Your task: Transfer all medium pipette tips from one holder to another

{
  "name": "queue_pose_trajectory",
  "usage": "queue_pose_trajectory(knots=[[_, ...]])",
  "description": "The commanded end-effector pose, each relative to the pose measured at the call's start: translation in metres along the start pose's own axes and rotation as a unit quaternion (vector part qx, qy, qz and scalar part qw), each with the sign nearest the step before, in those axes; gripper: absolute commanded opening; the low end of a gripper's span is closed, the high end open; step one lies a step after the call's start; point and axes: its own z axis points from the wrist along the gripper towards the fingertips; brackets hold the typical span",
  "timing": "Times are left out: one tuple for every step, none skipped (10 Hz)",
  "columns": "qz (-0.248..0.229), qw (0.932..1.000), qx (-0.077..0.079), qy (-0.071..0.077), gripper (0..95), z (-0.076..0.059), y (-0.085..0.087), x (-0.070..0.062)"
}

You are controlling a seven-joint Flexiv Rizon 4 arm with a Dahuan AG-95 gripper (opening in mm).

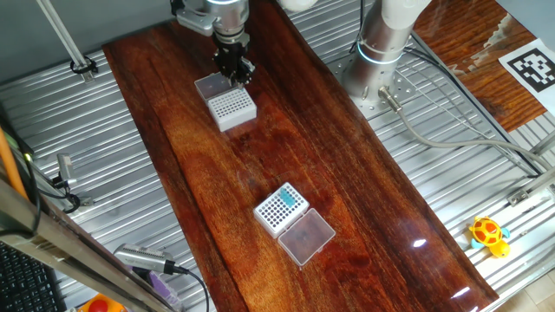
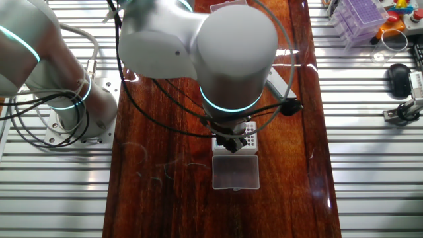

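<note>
One fixed view: gripper (image 1: 234,71) sits low over the far rack (image 1: 232,107), near the board's (image 1: 364,191) far end; all its holes look bare. Jaws nearly closed; any held tip: cannot tell, too small, and the arm blocks it in the other view. Tips (image 1: 282,206) fill a teal patch in the near rack (image 1: 280,209), well apart from the gripper, toward the board's near end. Judged light, stiff, slippery; best taken at the exposed top collar.
</note>
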Motion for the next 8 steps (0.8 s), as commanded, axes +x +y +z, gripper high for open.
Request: queue_pose_trajectory(knots=[[0.009, 0.9999, -0.006, 0.004, 19.0, 0.004, 0.004, 0.004], [0.01, 0.9999, -0.006, 0.004, 19.0, 0.006, 0.006, 0.008], [0.01, 0.9999, -0.006, 0.003, 19.0, 0.007, 0.007, 0.009], [0.01, 0.9999, -0.006, 0.003, 19.0, 0.008, 0.007, 0.011], [0.009, 0.9999, -0.005, 0.003, 19.0, 0.009, 0.007, 0.011], [0.009, 1.0, -0.005, 0.001, 19.0, 0.013, 0.007, 0.011], [0.008, 1.0, -0.004, 0.0, 19.0, 0.015, 0.007, 0.011], [0.007, 1.0, -0.003, -0.001, 0.0, 0.016, 0.007, 0.011]])
